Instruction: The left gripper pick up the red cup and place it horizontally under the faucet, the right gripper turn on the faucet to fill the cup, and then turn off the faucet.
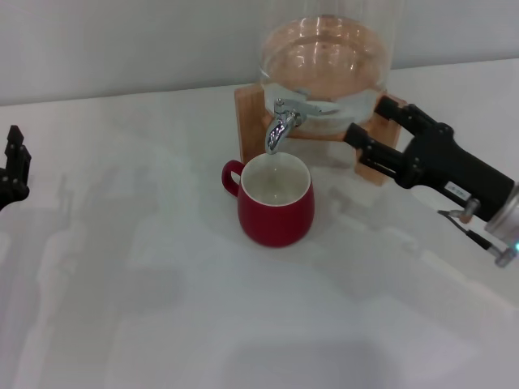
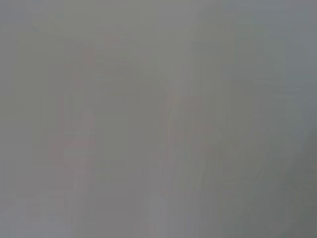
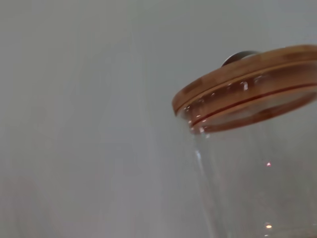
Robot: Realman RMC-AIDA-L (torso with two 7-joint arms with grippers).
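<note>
Now red cup (image 1: 276, 207) upright under faucet (image 1: 280, 123); right gripper (image 1: 377, 130) jaws apart beside wooden stand (image 1: 249, 121); left gripper (image 1: 15, 166) parked at desk (image 1: 162, 308) edge, jaws unclear.

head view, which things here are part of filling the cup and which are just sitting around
In the job:
red cup, upright under the spout
faucet
right pincer, open, beside the stand
left pincer, off at the table's left edge
glass water jar feeding the faucet

Just there:
wooden stand under the jar
wooden lid
white table
</note>
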